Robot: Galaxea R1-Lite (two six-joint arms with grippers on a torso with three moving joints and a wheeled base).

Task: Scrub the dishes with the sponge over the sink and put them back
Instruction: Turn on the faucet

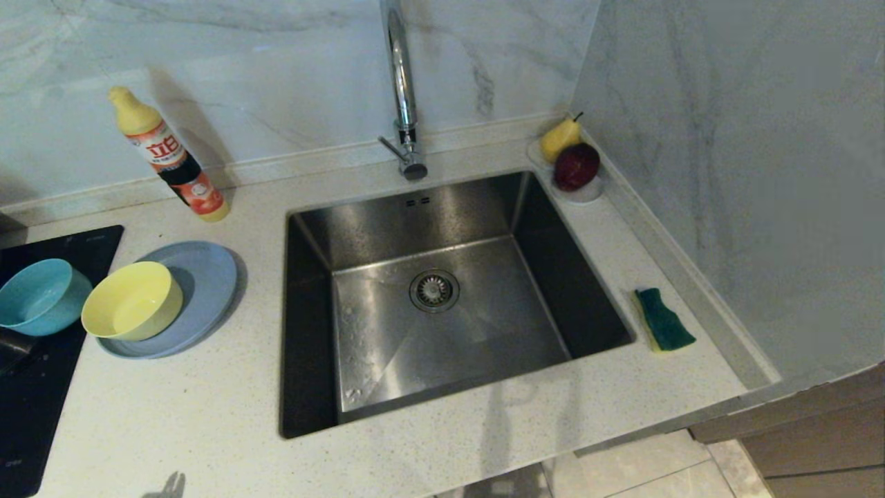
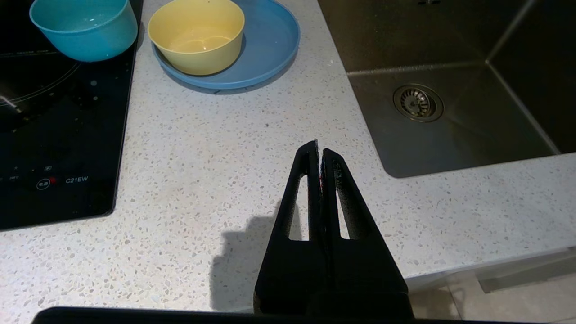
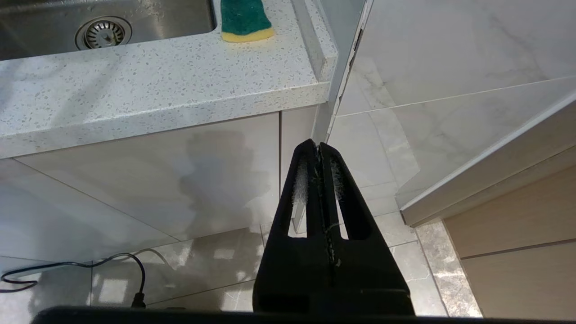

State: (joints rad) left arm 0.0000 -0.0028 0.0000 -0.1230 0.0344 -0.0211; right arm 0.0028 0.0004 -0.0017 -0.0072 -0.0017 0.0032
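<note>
Left of the sink (image 1: 442, 290) the yellow bowl (image 1: 133, 301) stands on the grey-blue plate (image 1: 207, 280). The teal bowl (image 1: 41, 294) sits beside them on the black hob (image 1: 34, 394). The green-and-yellow sponge (image 1: 662, 320) lies on the counter right of the sink, by the wall. My left gripper (image 2: 319, 150) hangs shut and empty over the counter's front edge, short of the yellow bowl (image 2: 196, 35), plate (image 2: 270, 40) and teal bowl (image 2: 84, 27). My right gripper (image 3: 318, 147) is shut and empty, above counter level in front of the cabinet, with the sponge (image 3: 245, 19) ahead of it and lower down.
A tall chrome tap (image 1: 403, 90) rises behind the sink. A dish-soap bottle (image 1: 168, 153) leans at the back left. A white saucer (image 1: 584, 192) with a pear and an apple sits in the back right corner. A marble wall (image 1: 747, 173) closes the right side.
</note>
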